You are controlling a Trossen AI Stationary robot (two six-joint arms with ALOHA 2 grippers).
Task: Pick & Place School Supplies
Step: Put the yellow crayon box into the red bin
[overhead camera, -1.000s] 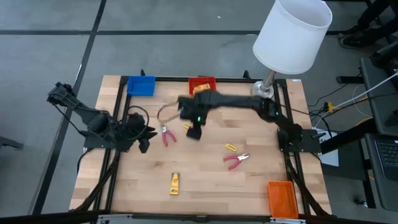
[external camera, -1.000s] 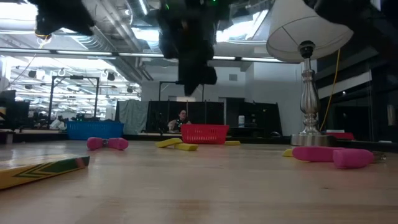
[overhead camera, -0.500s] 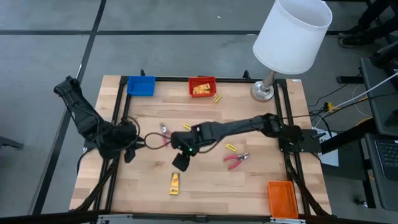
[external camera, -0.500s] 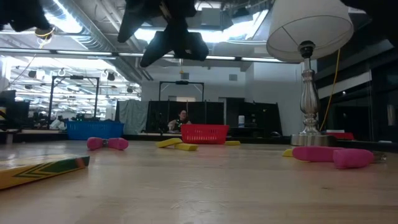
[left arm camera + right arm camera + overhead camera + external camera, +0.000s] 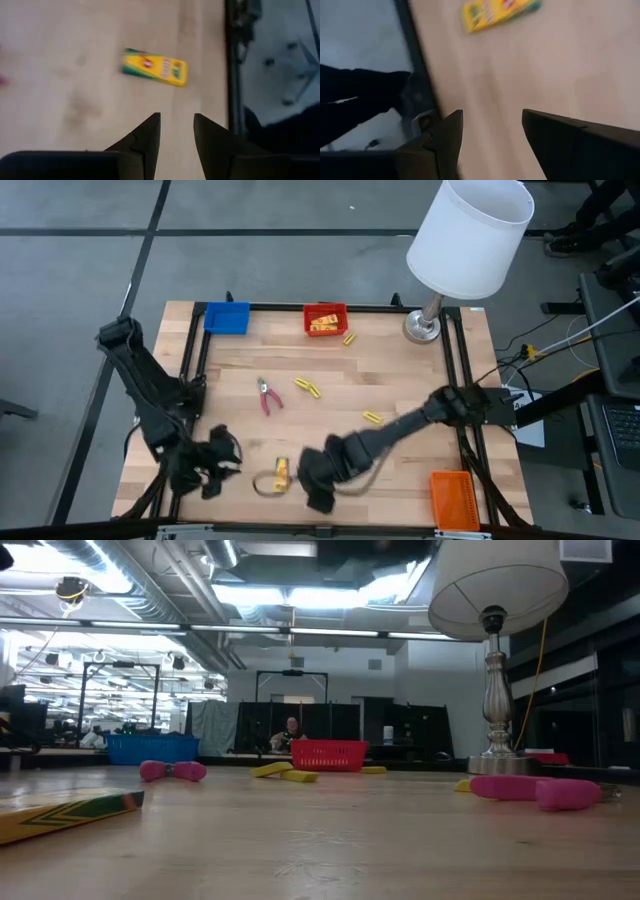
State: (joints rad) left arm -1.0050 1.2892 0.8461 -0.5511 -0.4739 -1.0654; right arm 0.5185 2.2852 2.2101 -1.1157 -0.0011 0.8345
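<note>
A yellow oblong packet (image 5: 281,471) with dark marks lies flat on the table near its near edge. It also shows in the left wrist view (image 5: 155,67), the right wrist view (image 5: 497,12) and the low view (image 5: 70,812). My left gripper (image 5: 228,461) is open just left of the packet. My right gripper (image 5: 312,490) is open just right of it. Red-handled pliers (image 5: 267,396) and short yellow sticks (image 5: 305,385) (image 5: 372,417) lie farther back. A second pink-handled tool (image 5: 535,790) shows only in the low view; in the high view my right arm covers it.
At the far edge stand a blue tray (image 5: 227,317) and a red tray (image 5: 325,318) holding yellow items, with one stick (image 5: 349,338) beside it. An orange tray (image 5: 452,500) sits at the near right corner. A white-shaded lamp (image 5: 470,235) stands at the far right.
My right gripper has swept from the far middle of the table, near the red tray, down toward the near edge, and now sits beside the yellow packet. My left gripper has also gone toward the near edge, ending left of the packet. The supplies have stayed in place.
</note>
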